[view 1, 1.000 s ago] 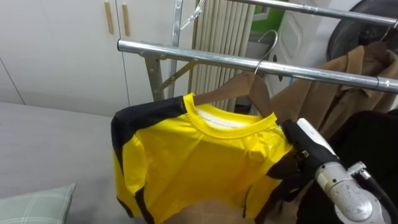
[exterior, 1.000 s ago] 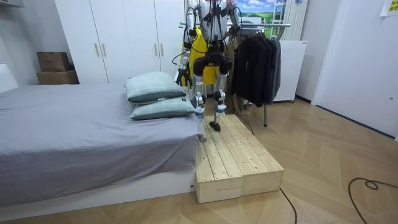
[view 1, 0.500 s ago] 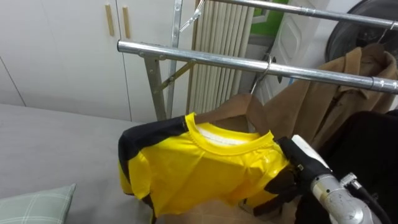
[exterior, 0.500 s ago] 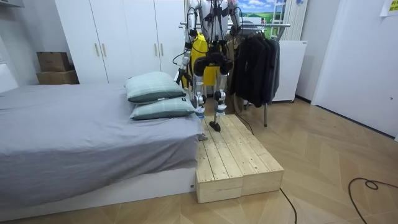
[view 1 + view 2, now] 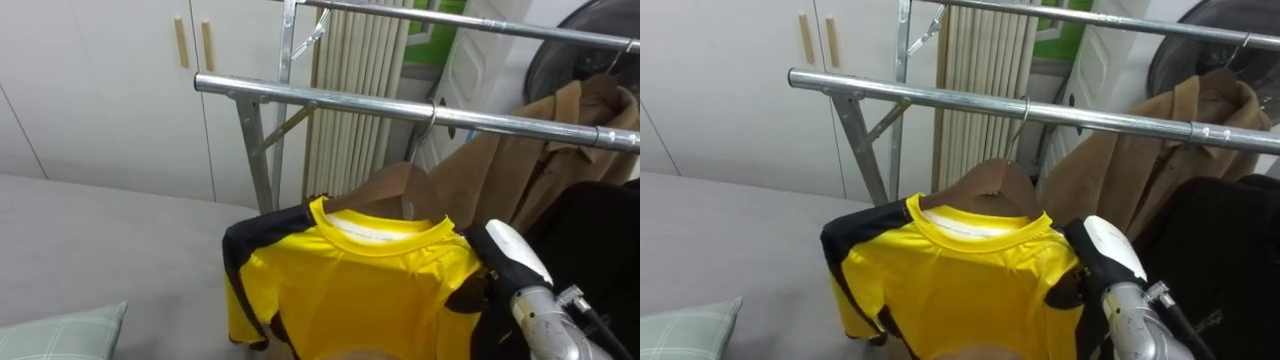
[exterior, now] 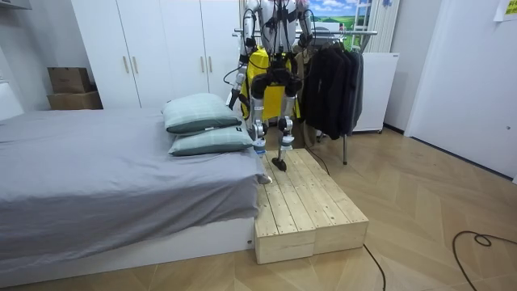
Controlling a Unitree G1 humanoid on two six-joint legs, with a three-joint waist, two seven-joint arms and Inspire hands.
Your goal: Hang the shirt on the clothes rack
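Down has come the wooden hanger [image 5: 385, 187] since a second ago: its wire hook [image 5: 432, 112], then poised above the front rail [image 5: 300, 93], now sits over that rail, and the yellow shirt [image 5: 370, 280] hangs lower and further to my right. I stand on the wooden platform [image 6: 303, 202] at the end of the grey bed [image 5: 90, 230], facing the rack, with white wardrobe doors [image 5: 90, 80] behind it. The rail is a smooth, bright metal tube. To my right hang a tan coat [image 5: 540, 160], on the rear rail, and a dark garment [image 5: 600, 230]. The shirt is glossy yellow with black sleeves and a ribbed collar, draped over the hanger's curved shoulders. I judge it light, soft and slippery, apt to slide off a tilted hanger, so the stiff wood is the place to hold, not the cloth. My right hand [image 5: 512, 255] is at the shirt's right shoulder, its front hidden behind the cloth; I cannot tell whether it is clamped there or apart. My left hand [image 6: 235, 97] hangs low at my side, too small to read.
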